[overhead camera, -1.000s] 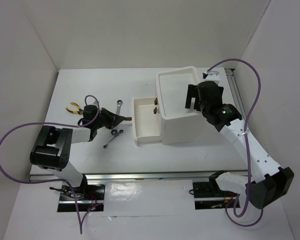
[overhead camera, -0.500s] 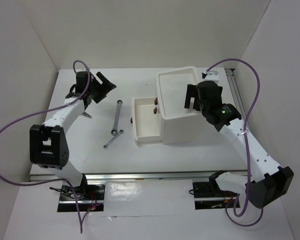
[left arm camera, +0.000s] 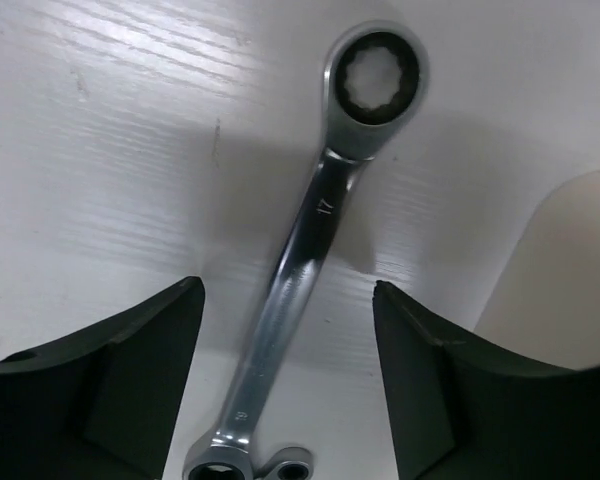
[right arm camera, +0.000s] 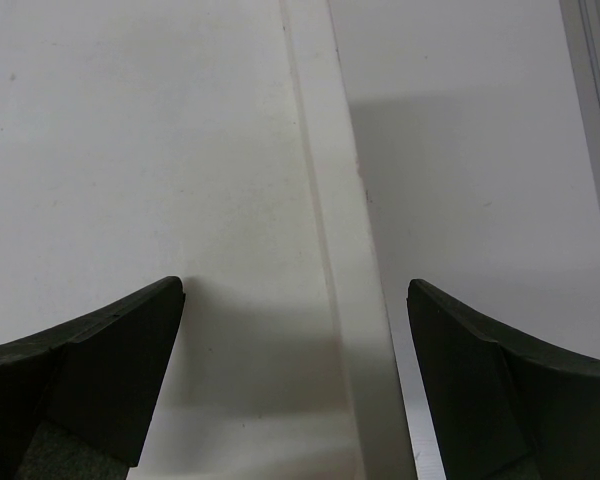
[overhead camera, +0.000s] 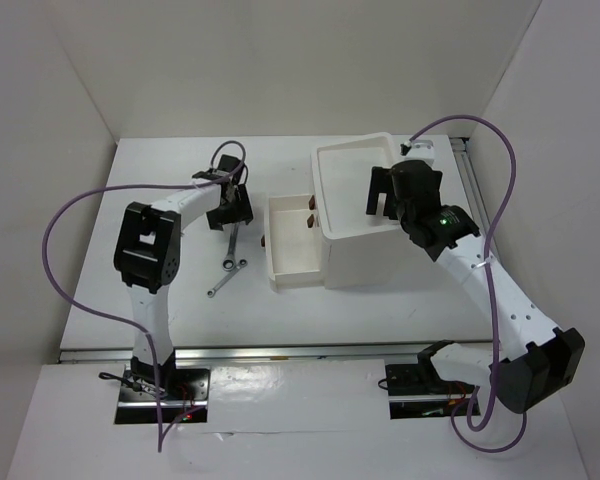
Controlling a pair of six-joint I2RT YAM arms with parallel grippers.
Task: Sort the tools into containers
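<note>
A long silver wrench [left arm camera: 302, 255] lies flat on the white table, its ring end [left arm camera: 376, 85] pointing away in the left wrist view. My left gripper [left arm camera: 288, 300] hangs open just above it, one dark finger on each side of the shaft, not touching. A short wrench [overhead camera: 221, 283] lies against the long wrench's [overhead camera: 234, 243] near end. From above, the left gripper [overhead camera: 230, 212] is left of the white box unit [overhead camera: 365, 255]. My right gripper [right arm camera: 295, 290] is open and empty over the top tray's rim [right arm camera: 330, 200].
One white drawer [overhead camera: 290, 262] is pulled out to the left of the unit, with dark reddish handles [overhead camera: 310, 215] showing at its back. The top tray [overhead camera: 330, 160] sits under the right gripper [overhead camera: 385, 195]. White walls enclose the table at the back and sides.
The left arm swung out to the back left, then came in over the long wrench, and its jaws went from shut to open. The right arm stayed put.
</note>
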